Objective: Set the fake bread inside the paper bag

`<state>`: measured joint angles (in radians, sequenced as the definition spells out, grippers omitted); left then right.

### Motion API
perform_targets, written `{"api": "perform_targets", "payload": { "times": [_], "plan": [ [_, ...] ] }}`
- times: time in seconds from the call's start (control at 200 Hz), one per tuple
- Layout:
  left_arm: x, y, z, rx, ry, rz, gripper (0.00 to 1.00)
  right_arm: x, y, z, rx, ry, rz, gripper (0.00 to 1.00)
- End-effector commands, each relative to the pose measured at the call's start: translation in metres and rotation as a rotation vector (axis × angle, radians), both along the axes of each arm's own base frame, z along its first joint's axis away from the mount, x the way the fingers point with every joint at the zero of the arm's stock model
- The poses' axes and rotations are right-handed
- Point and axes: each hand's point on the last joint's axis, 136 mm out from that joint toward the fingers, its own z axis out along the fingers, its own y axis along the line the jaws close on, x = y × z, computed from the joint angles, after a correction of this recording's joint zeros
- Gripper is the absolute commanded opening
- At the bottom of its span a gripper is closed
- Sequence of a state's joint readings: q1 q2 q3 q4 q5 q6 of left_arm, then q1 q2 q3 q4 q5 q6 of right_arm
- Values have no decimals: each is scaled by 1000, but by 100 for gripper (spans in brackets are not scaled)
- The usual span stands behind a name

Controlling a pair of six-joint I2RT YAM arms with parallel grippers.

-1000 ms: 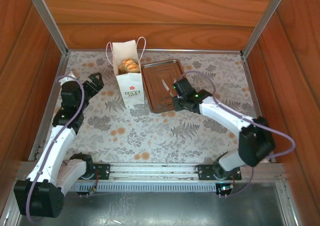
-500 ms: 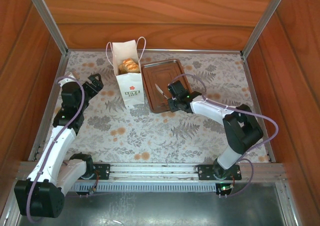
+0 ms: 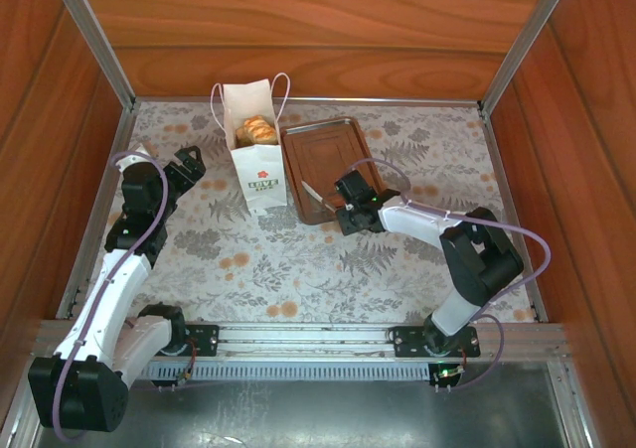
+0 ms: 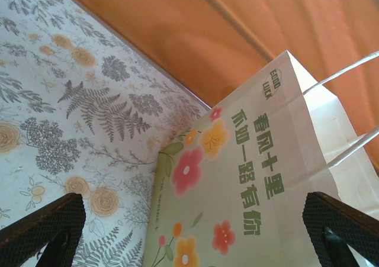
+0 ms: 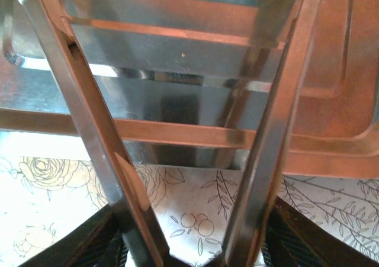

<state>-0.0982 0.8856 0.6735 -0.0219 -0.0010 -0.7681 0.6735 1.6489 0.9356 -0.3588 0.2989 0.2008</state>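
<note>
2 risks stand out. Risk 1: the right end effector is pinching a pair of metal tongs, whose blades stand spread and empty over the near edge of the brown tray. If that pinch is loose, the tongs could slip out or knock the tray. Risk 2: the paper bag stands light and upright on the floral tabletop. The left end effector is spread wide and holding nothing, near the bag's left side but not touching it. A nudge from it might tip the bag and spill the contents.

The fake bread sits inside the bag, just left of the tray. It is piled high enough that golden, striped, glossy croissant shapes show at the open mouth. The bag is white, with pale cord handles, green lettering and printed flowers. With the tongs down at the tray, the task looks nearly done.
</note>
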Motion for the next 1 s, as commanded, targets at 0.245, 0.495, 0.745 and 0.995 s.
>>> {"api": "perform_targets", "payload": {
  "times": [0.245,0.495,0.745,0.995],
  "plan": [
    [5,7,11,19,-28,30,100,-4,-12,41,53,-73,-71,79],
    [7,32,-4,210,8,115,100,12,-36,127,155,-278,-104,97],
    [0,75,-37,586,158,256,99,31,-118,157,143,-497,-300,100],
    [3,90,-80,765,264,281,99,41,-198,110,189,-560,-512,100]
  ]
}}
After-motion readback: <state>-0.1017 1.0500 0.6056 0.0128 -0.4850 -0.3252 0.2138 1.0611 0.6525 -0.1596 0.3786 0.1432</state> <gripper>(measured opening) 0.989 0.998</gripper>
